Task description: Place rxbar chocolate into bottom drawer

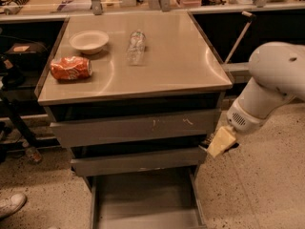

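Observation:
My gripper (220,142) hangs at the cabinet's right front corner, level with the middle drawer front and above the right side of the bottom drawer (143,197). It is shut on the rxbar chocolate (207,141), which shows only as a thin dark edge beside the cream-coloured fingers (222,140). The bottom drawer is pulled out, and its flat grey floor is bare.
On the table top (181,66) lie a crushed orange can (70,68), a white bowl (88,41) and a clear plastic bottle (136,46). The two upper drawers (136,128) are closed. A shoe (10,205) is on the floor at lower left. Dark shelving stands to the left.

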You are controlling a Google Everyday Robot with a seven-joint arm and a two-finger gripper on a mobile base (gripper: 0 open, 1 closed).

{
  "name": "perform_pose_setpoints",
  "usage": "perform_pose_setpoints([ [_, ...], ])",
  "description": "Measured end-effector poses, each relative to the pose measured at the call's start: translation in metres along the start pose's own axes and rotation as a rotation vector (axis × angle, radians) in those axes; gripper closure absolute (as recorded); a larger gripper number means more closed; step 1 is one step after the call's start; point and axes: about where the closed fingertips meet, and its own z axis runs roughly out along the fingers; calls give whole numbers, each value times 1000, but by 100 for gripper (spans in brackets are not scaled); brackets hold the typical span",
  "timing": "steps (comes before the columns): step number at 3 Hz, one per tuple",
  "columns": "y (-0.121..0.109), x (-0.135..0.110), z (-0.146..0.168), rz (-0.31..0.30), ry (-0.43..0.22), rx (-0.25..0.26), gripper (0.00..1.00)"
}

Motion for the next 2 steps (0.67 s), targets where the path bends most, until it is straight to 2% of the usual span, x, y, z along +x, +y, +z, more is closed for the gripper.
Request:
perform_pose_setpoints([
  [1, 10, 18, 68, 38, 38, -88, 100],
  [2, 10, 19, 70, 40, 40, -93, 100],
])
